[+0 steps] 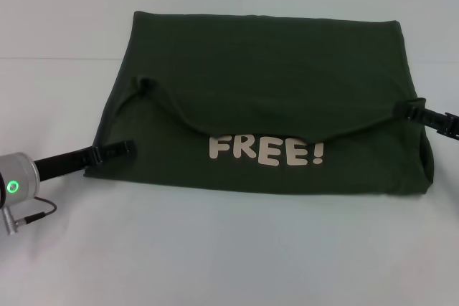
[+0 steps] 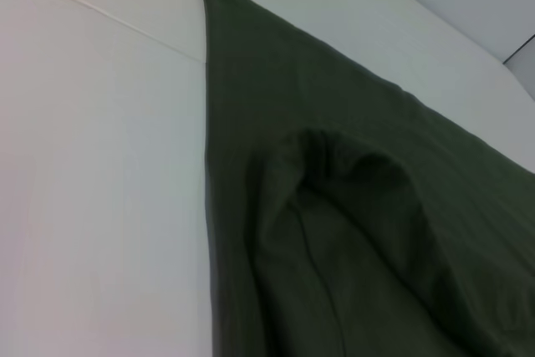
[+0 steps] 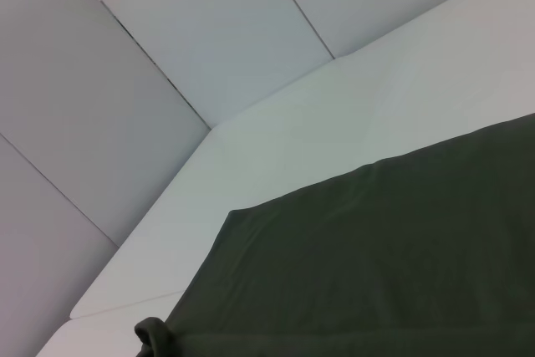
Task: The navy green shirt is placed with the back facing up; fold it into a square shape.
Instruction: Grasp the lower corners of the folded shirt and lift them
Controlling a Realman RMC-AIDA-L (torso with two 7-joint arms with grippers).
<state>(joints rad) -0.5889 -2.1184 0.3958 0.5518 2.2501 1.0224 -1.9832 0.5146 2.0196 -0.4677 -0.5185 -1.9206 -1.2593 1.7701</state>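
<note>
One thing reads here — white block letters "FREE!" (image 1: 266,151) on the navy green shirt (image 1: 272,62), just below its folded-over edge. No other text or number shows anywhere.

Bright, even light — soft faint shadows; wrist views slightly blurred.

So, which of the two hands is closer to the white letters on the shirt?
The left hand, at the shirt's left edge. It sits level with the letters; the right hand is higher and farther away.
</note>
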